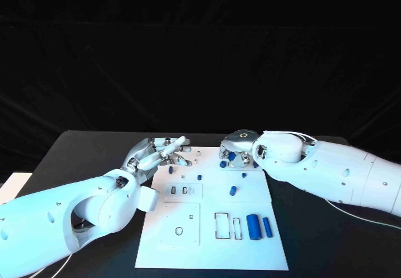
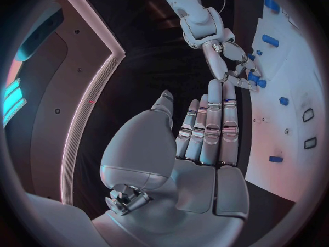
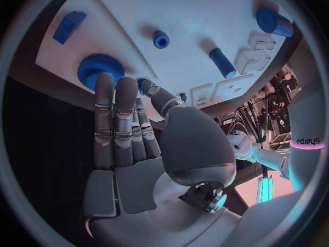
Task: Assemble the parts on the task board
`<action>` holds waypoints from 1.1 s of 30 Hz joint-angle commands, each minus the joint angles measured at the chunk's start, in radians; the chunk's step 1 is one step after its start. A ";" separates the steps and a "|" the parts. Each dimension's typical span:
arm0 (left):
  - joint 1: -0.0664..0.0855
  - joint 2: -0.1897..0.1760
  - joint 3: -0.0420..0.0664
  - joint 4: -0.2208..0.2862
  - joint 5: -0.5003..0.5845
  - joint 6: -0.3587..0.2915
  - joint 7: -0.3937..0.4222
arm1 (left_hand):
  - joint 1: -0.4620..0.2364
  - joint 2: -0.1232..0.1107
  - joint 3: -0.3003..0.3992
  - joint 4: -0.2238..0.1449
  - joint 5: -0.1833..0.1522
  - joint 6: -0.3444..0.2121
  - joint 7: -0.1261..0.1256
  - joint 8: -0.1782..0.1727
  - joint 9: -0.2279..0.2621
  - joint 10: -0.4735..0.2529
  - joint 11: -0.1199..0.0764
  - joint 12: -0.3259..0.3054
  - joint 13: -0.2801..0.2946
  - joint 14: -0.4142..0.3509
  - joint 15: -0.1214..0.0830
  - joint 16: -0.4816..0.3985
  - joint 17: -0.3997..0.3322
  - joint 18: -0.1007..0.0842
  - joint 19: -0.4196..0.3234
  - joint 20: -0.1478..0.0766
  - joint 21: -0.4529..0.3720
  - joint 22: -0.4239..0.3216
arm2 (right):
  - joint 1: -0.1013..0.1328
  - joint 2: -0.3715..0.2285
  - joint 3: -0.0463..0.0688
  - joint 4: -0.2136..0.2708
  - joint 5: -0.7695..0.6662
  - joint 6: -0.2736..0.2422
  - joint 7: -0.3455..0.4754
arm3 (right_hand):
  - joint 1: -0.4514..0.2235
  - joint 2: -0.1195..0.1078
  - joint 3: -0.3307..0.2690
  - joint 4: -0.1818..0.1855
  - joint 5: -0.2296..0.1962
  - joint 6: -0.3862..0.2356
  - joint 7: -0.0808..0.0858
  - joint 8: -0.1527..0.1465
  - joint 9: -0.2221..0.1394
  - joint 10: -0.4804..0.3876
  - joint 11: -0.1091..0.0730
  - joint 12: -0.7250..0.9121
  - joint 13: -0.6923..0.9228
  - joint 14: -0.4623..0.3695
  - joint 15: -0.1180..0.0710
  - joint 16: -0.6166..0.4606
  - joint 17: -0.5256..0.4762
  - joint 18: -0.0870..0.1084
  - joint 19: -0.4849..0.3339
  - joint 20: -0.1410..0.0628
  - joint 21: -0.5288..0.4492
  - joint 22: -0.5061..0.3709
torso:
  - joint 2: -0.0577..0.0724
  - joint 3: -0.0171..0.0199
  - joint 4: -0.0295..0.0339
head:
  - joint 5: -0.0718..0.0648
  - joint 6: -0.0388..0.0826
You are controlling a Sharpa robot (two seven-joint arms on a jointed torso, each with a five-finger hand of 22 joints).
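The white task board lies in the middle of the table. My left hand hovers over its far left corner, fingers straight and apart, holding nothing. My right hand reaches down at the board's far right side. Its fingertips rest against a blue gear, and the thumb and a finger are open around a small blue part. Another blue gear-like part sits below my left hand's fingertips. A blue peg lies mid-board, and two blue cylinders lie near the right front.
Several small blue parts stand on the board between my hands. Empty rectangular slots and an oval hole mark the near half of the board. A blue block sits near the board's edge. Black table surrounds the board.
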 commanded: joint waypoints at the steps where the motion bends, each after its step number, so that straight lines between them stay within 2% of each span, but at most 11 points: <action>1: 0.001 0.003 0.001 0.004 0.017 0.028 -0.012 | -0.005 0.005 -0.005 0.000 0.002 -0.001 0.011 -0.007 0.001 -0.010 0.000 -0.006 0.001 -0.009 -0.002 0.005 0.002 0.008 -0.007 -0.001 0.005 0.002 | 0.001 0.004 0.001 0.000 -0.011 0.009 0.014 | -0.005 0.015 0.014 0.003 0.002 0.016 -0.004 0.004 0.003 0.015 -0.001 0.007 0.000 0.014 -0.011 0.017 0.014 0.007 -0.003 -0.007 0.008 0.004 | 0.003 -0.0008 0.0019 | 0.001 -0.006; 9: 0.001 0.003 0.001 0.004 0.020 0.022 -0.024 | -0.004 0.005 -0.006 -0.001 0.002 -0.003 0.012 -0.009 0.001 -0.012 0.002 -0.008 0.001 -0.012 -0.001 0.006 0.004 0.008 -0.008 0.000 0.005 0.002 | 0.001 0.011 0.001 -0.003 -0.001 0.025 0.028 | -0.009 0.025 0.043 0.014 0.002 0.044 -0.005 0.008 0.006 0.037 -0.006 0.005 0.000 0.013 -0.018 0.059 0.057 0.002 0.003 -0.012 0.043 0.044 | 0.004 -0.0015 0.0002 | 0.005 -0.015; 15: 0.002 0.005 0.001 0.001 0.032 0.019 -0.038 | -0.002 0.006 -0.005 -0.004 0.003 -0.005 0.014 -0.011 0.001 -0.015 0.003 -0.010 0.001 -0.017 0.001 0.007 0.007 0.008 -0.011 0.002 0.006 0.002 | 0.000 0.011 0.001 -0.004 0.003 0.036 0.033 | -0.010 0.024 0.057 0.018 0.002 0.066 -0.008 0.013 0.010 0.053 -0.012 0.005 0.000 0.008 -0.024 0.067 0.064 0.002 0.000 -0.017 0.053 0.052 | 0.004 -0.0030 -0.0007 | 0.002 -0.020; 21: 0.002 0.007 0.001 -0.001 0.053 0.019 -0.042 | -0.001 0.005 -0.005 -0.005 0.003 -0.006 0.015 -0.012 0.001 -0.016 0.004 -0.011 0.001 -0.020 0.002 0.007 0.009 0.008 -0.013 0.002 0.005 0.002 | 0.000 0.013 0.001 -0.006 0.004 0.046 0.033 | -0.010 0.025 0.062 0.019 0.002 0.070 -0.008 0.013 0.011 0.057 -0.012 0.004 -0.001 0.008 -0.024 0.072 0.069 0.001 -0.001 -0.017 0.057 0.057 | 0.005 -0.0022 -0.0004 | 0.000 -0.023; 26: 0.002 0.007 0.001 0.002 0.057 0.024 -0.040 | 0.000 0.005 -0.005 -0.006 0.003 -0.007 0.015 -0.012 0.001 -0.017 0.005 -0.012 0.001 -0.021 0.002 0.007 0.009 0.008 -0.014 0.003 0.005 0.002 | -0.002 0.022 0.001 -0.018 0.005 0.052 0.032 | -0.011 0.017 0.067 0.019 0.000 0.069 -0.007 0.009 0.010 0.055 -0.011 0.000 -0.002 0.006 -0.025 0.076 0.073 0.000 -0.003 -0.018 0.062 0.061 | 0.006 -0.0012 0.0017 | 0.001 -0.025; 33: 0.002 0.005 0.001 0.006 0.058 0.027 -0.039 | 0.000 0.006 -0.005 -0.007 0.003 -0.007 0.016 -0.013 0.001 -0.017 0.005 -0.012 0.001 -0.023 0.003 0.007 0.010 0.008 -0.015 0.003 0.005 0.002 | -0.007 0.034 0.000 -0.033 0.005 0.051 0.032 | -0.014 0.008 0.072 0.020 -0.002 0.063 -0.004 0.002 0.009 0.047 -0.009 -0.004 -0.003 0.002 -0.024 0.077 0.073 0.000 -0.006 -0.018 0.067 0.065 | 0.009 -0.0010 0.0015 | 0.005 -0.029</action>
